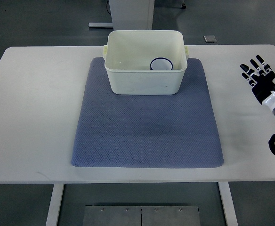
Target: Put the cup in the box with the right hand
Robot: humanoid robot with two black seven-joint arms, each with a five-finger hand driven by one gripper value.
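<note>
A white cup with a dark blue rim stands upright inside the cream box, near its right wall. The box sits at the far end of a blue-grey mat. My right hand hovers over the table's right side, well away from the box, its black fingers spread and holding nothing. The left arm does not show.
The white table carries the mat in its middle. A white pedestal base stands on the floor beyond the table's far edge, and a small grey plate lies on the floor behind and to the right of the box.
</note>
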